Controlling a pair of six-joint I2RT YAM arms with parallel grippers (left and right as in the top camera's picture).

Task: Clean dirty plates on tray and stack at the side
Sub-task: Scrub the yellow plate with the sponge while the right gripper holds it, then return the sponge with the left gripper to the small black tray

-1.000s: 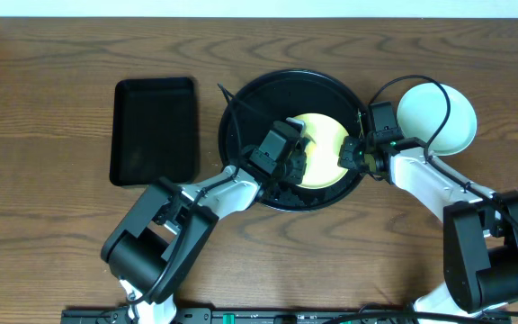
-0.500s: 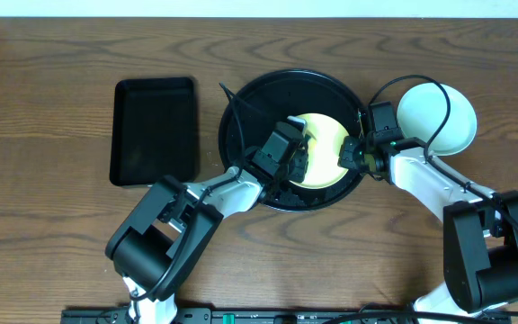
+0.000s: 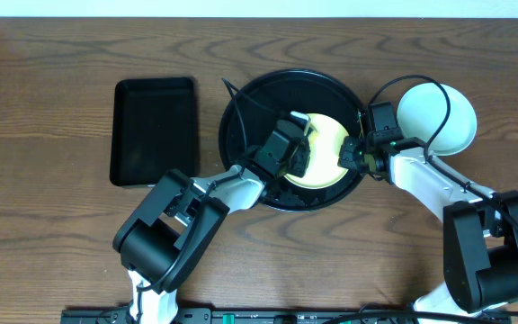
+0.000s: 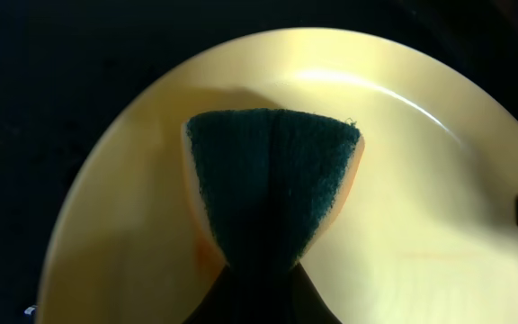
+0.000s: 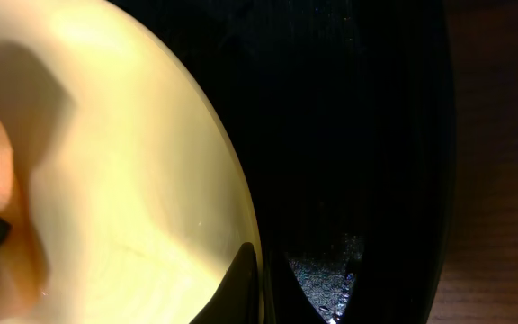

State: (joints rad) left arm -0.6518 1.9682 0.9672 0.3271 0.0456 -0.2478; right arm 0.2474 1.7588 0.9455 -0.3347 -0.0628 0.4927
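Note:
The pale yellow plate [image 3: 329,155] lies in the round black tray [image 3: 250,108]. My left gripper [image 3: 297,151] is shut on a sponge and presses it on the plate. In the left wrist view the sponge [image 4: 272,180] shows its dark green face with yellow foam edges, on the plate [image 4: 421,207], with the gripper [image 4: 263,292] pinching it from below. My right gripper [image 3: 349,155] is shut on the plate's right rim. In the right wrist view its fingers [image 5: 257,283] straddle the rim of the plate [image 5: 133,162] above the tray [image 5: 358,135]. Pale plates [image 3: 439,117] are stacked right of the tray.
A smaller rectangular black tray [image 3: 154,129] stands left of the round tray. A black cable [image 3: 232,97] crosses the round tray's left rim. Another cable loops over the stacked plates. The wooden table [image 3: 61,225] surrounds everything.
My left gripper has moved the sponge slightly away from me over the yellow plate. The right gripper has held still on the rim.

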